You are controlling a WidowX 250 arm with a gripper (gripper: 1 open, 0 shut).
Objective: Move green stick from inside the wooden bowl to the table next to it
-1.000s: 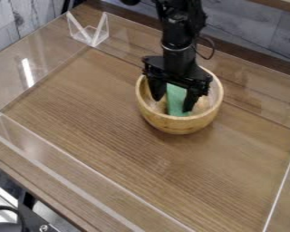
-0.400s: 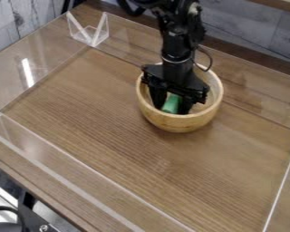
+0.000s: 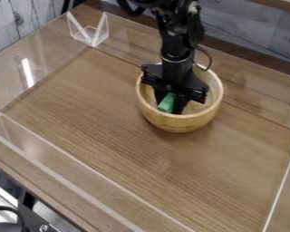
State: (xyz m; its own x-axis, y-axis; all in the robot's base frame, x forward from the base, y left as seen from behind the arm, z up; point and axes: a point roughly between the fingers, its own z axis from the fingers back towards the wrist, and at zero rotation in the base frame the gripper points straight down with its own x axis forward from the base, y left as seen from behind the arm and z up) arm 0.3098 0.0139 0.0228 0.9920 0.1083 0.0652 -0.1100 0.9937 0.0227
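The wooden bowl (image 3: 179, 116) sits on the table (image 3: 99, 118), right of centre and toward the back. Inside it lies the green stick (image 3: 169, 100), only partly visible between the black fingers. My gripper (image 3: 176, 96) points straight down into the bowl, its fingers drawn in against the stick's sides and shut on it. The stick's upper part is hidden behind the gripper body.
Low clear acrylic walls (image 3: 26, 68) edge the tabletop on all sides. A clear bracket (image 3: 87, 29) stands at the back left corner. Bare wood-grain surface lies left of and in front of the bowl.
The gripper has sunk slightly deeper into the bowl and its fingers have closed from wide apart onto the green stick.
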